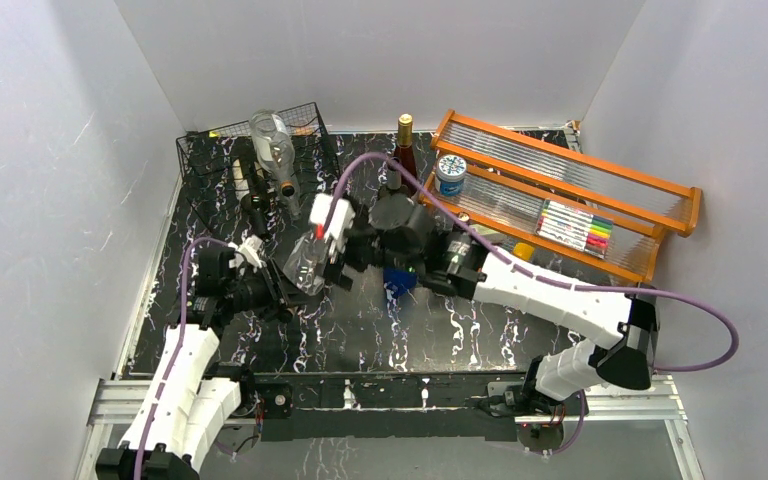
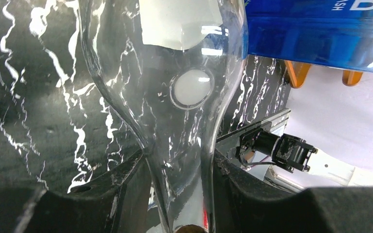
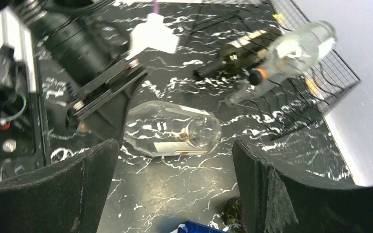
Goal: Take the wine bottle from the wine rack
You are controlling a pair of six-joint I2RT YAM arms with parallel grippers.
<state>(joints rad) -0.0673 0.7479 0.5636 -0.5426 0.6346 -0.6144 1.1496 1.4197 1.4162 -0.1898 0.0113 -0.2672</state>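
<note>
1. Wine bottle [image 3: 175, 131]: clear glass with a pale label, lying on its side off the wine rack [image 1: 260, 165]. In the top view it sits at about 5 o'clock from the rack, near the middle of the black marbled table [image 1: 460, 340]. I cannot tell whether it rests on the table or hangs just above it.
2. Left gripper [image 2: 177, 170]: pinching the wine bottle's neck, one finger pressed against each side. The bottle's body runs toward 12 o'clock in the left wrist view.
3. Right gripper [image 3: 172, 148]: fingers spread wide, with nothing between the pads. The wine bottle's base faces it at 12 o'clock in the right wrist view, near but apart.
4. Wine rack: black wire grid in the table's 11 o'clock corner, by the back wall. A second clear bottle [image 1: 272, 140] lies across its top, neck toward 6 o'clock. A dark bottle [image 1: 252, 190] lies lower in the wires.
5. Orange shelf [image 1: 680, 205]: at 2 o'clock on the table. It carries a blue-lidded jar [image 1: 450, 175] and a pack of markers [image 1: 572, 228].
6. Brown bottle [image 1: 405, 150]: upright, gold-topped, at 12 o'clock, just left of the shelf.
7. Blue package [image 2: 320, 34]: glossy, at 1 o'clock in the left wrist view, close to the wine bottle's body.
</note>
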